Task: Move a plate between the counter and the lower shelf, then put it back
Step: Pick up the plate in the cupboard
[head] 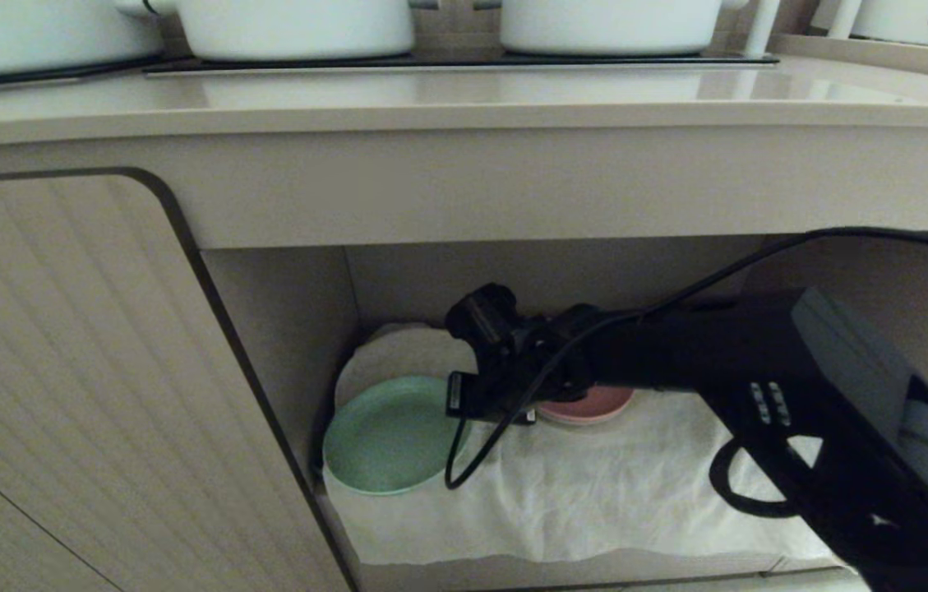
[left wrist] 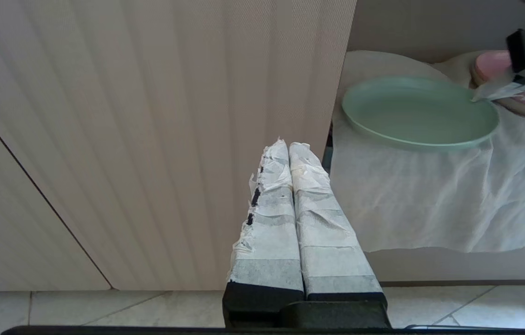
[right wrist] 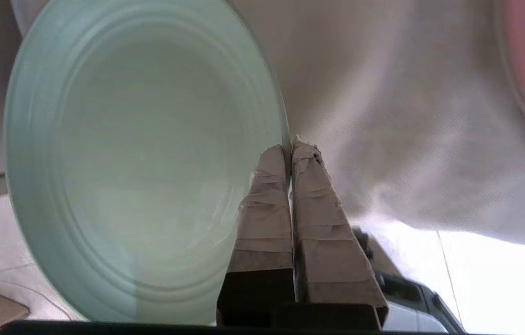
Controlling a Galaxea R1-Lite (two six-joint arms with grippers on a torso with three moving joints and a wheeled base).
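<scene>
Gripping the plate (right wrist: 118, 153), label-free

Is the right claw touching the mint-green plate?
Touching. The right wrist view shows the right claw shut on the rim of the mint-green plate, one finger on each side.

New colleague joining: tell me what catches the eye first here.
The right gripper reaches into the lower shelf, shut on the rim of the mint-green plate. A pink plate sits behind the arm. White pots stand on the counter above.
</scene>
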